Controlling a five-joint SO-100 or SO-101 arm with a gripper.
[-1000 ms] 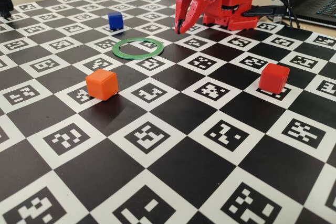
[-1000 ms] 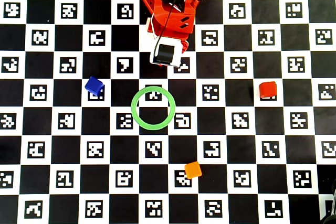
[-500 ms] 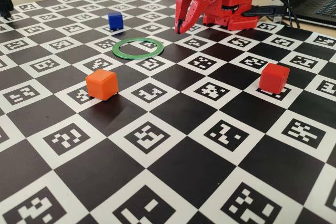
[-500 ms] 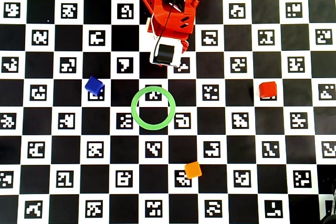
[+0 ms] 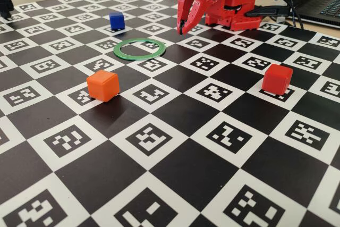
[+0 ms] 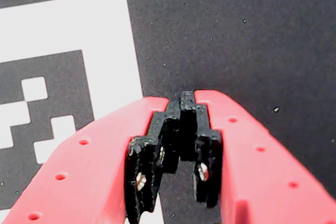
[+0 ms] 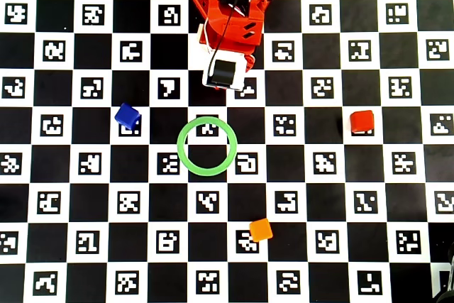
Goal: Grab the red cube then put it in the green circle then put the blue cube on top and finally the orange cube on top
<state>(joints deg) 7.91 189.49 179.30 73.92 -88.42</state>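
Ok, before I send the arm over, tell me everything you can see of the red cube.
The red cube is small, solid red and matte, plastic-looking, with rounded edges. It sits flat and upright on the checkerboard mat, at the right in the overhead view, partly over a white marker square. Nothing touches it but the mat; it lies well outside the green circle, far from the end effector.

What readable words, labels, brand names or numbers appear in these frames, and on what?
None: no word, brand or number shows anywhere.
The checkered board carries only square black-and-white code patterns, not text.
The red cube, blue cube, orange cube, green circle and the hand are unmarked.
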